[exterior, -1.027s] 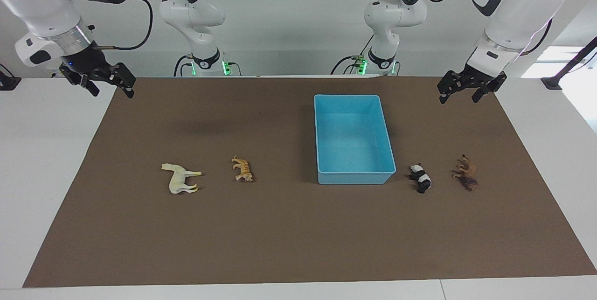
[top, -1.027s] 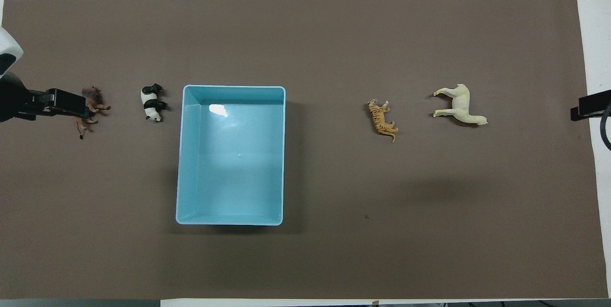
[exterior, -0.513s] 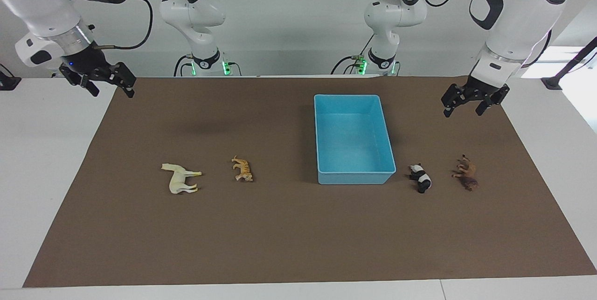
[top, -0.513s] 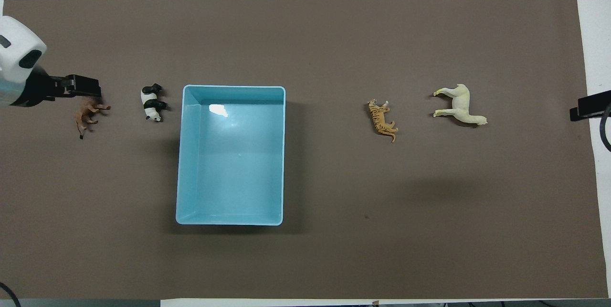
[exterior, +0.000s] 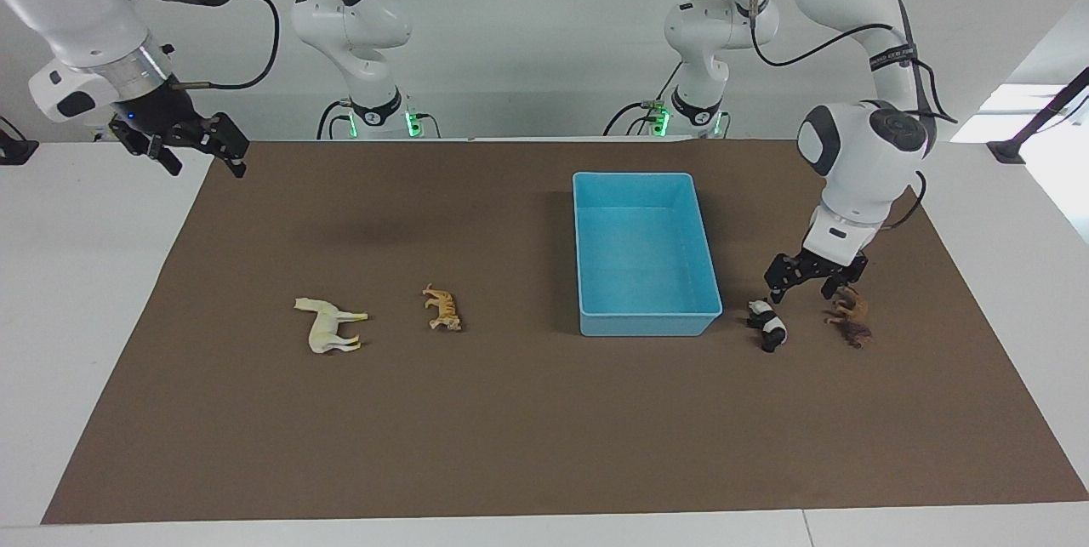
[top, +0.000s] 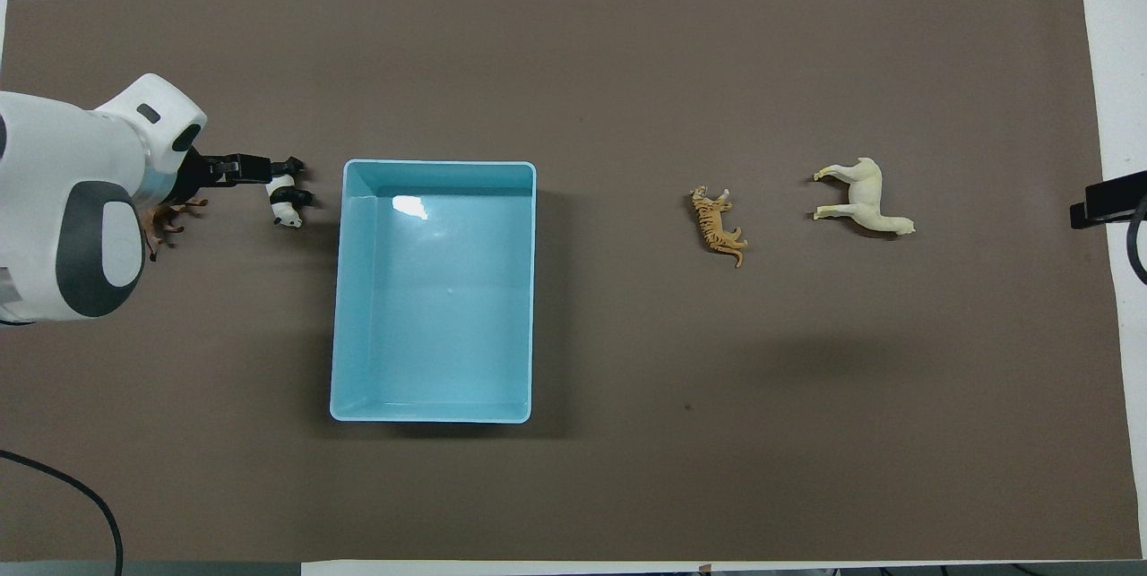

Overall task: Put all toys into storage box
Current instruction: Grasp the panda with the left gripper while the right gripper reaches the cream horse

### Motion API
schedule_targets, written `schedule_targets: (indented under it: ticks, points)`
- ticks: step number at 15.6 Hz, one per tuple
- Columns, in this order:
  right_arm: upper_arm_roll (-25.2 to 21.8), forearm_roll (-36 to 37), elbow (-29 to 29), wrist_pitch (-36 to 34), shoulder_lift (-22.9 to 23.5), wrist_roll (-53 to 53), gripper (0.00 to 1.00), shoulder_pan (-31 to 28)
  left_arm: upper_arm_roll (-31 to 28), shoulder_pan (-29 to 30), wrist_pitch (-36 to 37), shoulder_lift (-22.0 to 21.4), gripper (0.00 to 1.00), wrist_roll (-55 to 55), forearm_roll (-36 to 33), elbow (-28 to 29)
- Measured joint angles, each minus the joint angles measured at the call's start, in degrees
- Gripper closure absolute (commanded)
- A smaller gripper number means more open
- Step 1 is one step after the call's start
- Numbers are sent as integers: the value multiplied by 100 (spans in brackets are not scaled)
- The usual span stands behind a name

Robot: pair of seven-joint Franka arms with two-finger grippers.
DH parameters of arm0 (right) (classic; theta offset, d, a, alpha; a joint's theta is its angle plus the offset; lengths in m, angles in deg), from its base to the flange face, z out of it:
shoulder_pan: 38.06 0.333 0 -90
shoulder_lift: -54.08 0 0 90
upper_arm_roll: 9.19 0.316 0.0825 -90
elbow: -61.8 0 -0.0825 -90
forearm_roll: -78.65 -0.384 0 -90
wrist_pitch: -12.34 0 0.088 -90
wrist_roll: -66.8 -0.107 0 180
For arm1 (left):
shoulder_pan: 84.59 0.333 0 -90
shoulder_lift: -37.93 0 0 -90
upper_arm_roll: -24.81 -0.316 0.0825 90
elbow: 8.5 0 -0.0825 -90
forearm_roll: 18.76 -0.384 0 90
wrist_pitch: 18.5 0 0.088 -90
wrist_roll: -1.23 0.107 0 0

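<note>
The box point(exterior: 644, 251) held nothing; horse point(exterior: 328, 325), tiger point(exterior: 442, 308), panda point(exterior: 768, 324) and lion point(exterior: 851, 318) lay on the mat point(exterior: 510, 428). The left gripper point(exterior: 812, 279) hung wide over panda and lion; the right gripper point(exterior: 183, 143) waited, wide.

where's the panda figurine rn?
Black-and-white plastic panda figurine lies on the brown mat between the light blue storage box and brown lion figurine, toward the left arm's end.

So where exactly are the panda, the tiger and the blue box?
panda point(exterior: 770, 326), facing view, on its white middle.
tiger point(exterior: 443, 310), facing view, on its striped side.
blue box point(exterior: 648, 327), facing view, on the wall farthest from the robots.
</note>
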Motion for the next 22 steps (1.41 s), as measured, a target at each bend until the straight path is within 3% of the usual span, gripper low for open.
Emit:
schedule_targets:
  ticks: [6,10,11,12,14,17,18,22]
  points:
    - [302,0,238,406,105,10,0,23,-38,-170,-403,495,0,-322,-6,-3]
    - [384,1,570,1468,799,20,0,84,-60,-165,-403,523,0,-322,-46,5]
    - [386,1,604,1719,994,20,0,142,-61,-165,-403,547,7,-322,-48,14]
    - [387,1,634,1937,1163,-1,0,223,-61,-165,-403,569,21,-322,-49,23]
    - [389,1,712,2348,1395,-92,0,376,-61,-165,-403,586,59,-322,-54,50]
    - [389,1,888,2898,1598,-121,0,469,-78,-164,-403,584,94,-322,-63,58]
    - [388,1,954,3025,1658,-121,0,468,-104,-162,-403,574,100,-322,-71,53]
    - [388,1,1108,3469,2015,-113,0,467,-146,-158,-149,568,100,-322,-71,-96]
